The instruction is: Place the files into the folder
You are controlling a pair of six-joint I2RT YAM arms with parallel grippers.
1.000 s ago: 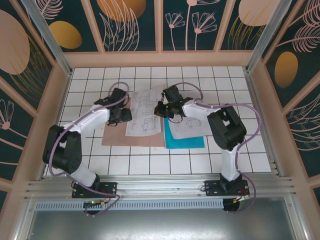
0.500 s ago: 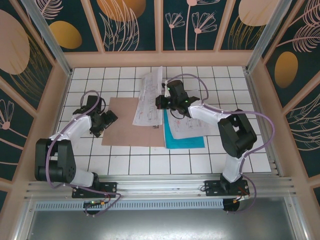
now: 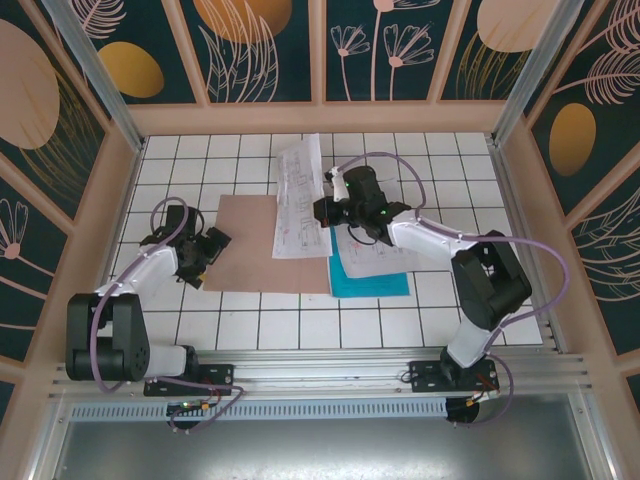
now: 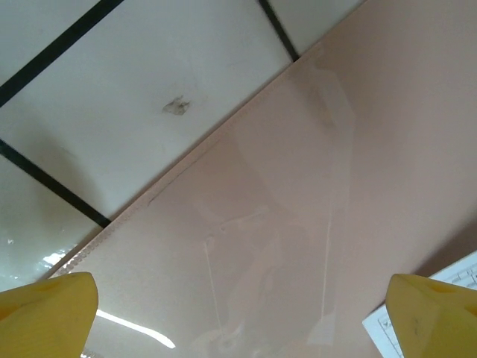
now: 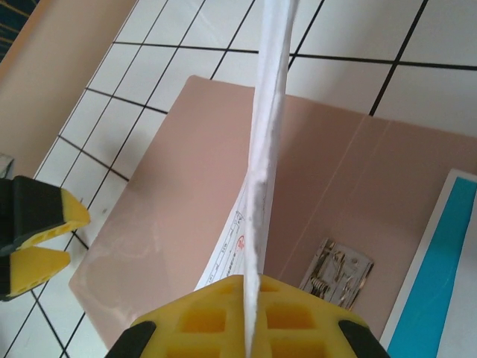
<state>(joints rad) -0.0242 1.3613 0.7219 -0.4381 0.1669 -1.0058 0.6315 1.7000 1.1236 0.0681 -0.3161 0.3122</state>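
On the tiled table (image 3: 420,160), the right gripper (image 3: 325,210) pinched the white sheet (image 3: 298,190) above the folder (image 3: 240,245), seemingly to insert it, while the left gripper (image 3: 204,253) gaped wide at the folder's left edge.

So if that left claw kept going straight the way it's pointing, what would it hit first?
Most likely the folder: the left gripper, open, points down at its bare card near the left edge. The gap is hard to judge.

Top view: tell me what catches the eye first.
The right arm's jaws pinch a printed sheet, raised over the pinkish folder mid-table. A teal sheet lies at the folder's right edge; the left arm's jaws stand open at its left edge.
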